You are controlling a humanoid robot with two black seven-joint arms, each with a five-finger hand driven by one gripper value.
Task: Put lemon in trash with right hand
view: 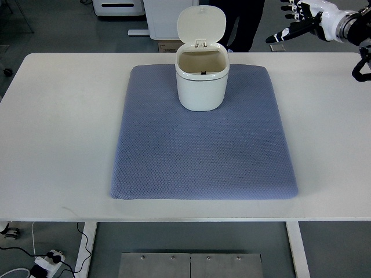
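While the right robot hand [293, 23] hovers, fingers spread (seemingly empty) — trash bin [202, 75] open-lidded on mat [203, 150].

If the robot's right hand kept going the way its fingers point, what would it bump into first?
Probably nothing on the table. The right hand is open, its fingers pointing left and slightly down, beyond the table's far edge. The trash bin's raised lid lies roughly that way, but depth is unclear.

A small cream trash bin [202, 78] with its lid [201, 25] flipped up stands at the far edge of a blue-grey mat [203, 150] on the white desk [58, 127], while the right robot hand [293, 23] hovers, fingers spread and empty, beyond the desk's far right corner.
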